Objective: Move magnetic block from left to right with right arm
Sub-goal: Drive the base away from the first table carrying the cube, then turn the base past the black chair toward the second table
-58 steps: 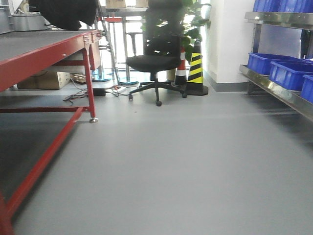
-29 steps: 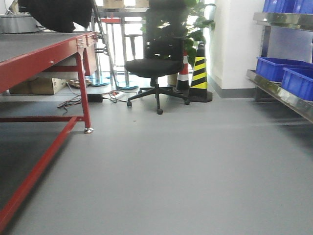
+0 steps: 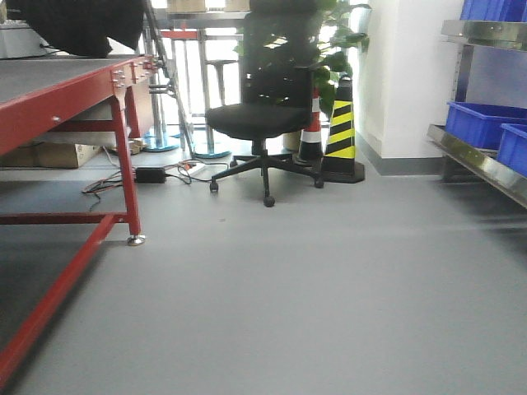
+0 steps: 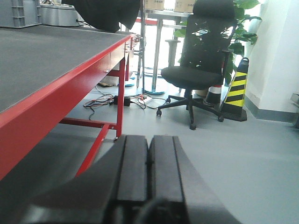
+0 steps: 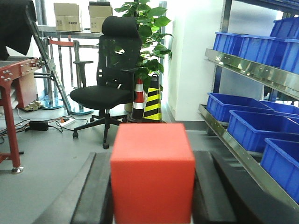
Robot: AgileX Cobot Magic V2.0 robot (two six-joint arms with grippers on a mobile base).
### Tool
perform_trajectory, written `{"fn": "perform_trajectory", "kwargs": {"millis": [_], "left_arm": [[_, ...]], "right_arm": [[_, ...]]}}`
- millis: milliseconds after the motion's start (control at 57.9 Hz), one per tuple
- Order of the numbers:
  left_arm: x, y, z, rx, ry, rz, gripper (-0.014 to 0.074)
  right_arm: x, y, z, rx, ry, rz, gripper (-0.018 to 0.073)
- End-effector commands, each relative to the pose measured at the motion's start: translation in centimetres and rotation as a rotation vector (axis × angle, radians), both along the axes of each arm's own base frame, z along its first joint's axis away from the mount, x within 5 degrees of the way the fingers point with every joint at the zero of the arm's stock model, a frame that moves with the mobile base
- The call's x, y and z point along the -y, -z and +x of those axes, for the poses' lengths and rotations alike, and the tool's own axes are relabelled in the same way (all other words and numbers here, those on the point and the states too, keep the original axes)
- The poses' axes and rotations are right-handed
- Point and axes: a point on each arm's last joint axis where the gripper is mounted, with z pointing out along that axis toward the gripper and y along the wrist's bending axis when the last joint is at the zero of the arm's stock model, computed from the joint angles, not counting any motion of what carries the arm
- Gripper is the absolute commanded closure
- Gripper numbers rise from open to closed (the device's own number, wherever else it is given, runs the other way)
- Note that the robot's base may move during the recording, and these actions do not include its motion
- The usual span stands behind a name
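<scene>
The right tool (image 5: 152, 198) pinches the magnetic block (image 5: 152, 168), so pickup looks done; placing it remains. The left tool (image 4: 148, 161) is pressed together.

Bright daylight glares behind the dark chair (image 3: 257, 115) (front view slightly soft).

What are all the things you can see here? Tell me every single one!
magnetic block: one, red, clamped in the right gripper
office chair: one, black, middle, straight ahead
traffic cones: two, yellow-black and orange-white, beside the chair
table: one, red frame with grey top, on the left
bins: several, blue, on the shelves
shelves: one rack, silver metal, on the right
plant: one, green, behind the chair
cardboard boxes: two, brown, high at the back
cables: a tangle, dark, beyond the table leg
left gripper: one, black, shut, empty
right gripper: one, black, shut on the block
</scene>
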Motion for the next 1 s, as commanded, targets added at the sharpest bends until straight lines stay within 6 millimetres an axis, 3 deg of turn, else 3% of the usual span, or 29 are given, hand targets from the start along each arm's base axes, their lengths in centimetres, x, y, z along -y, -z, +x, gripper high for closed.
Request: {"fn": "perform_trajectory", "kwargs": {"millis": [0,984], "left_arm": [[-0.02,-0.64,-0.12,0.092,0.001,-0.009,0.0713],[-0.02,-0.64,-0.12,0.092,0.001,-0.009,0.0713]], "right_arm": [[0.06,-1.75,-0.22,0.115,0.012,-0.020,0.0285],[0.06,-1.75,-0.22,0.115,0.012,-0.020,0.0285]]}}
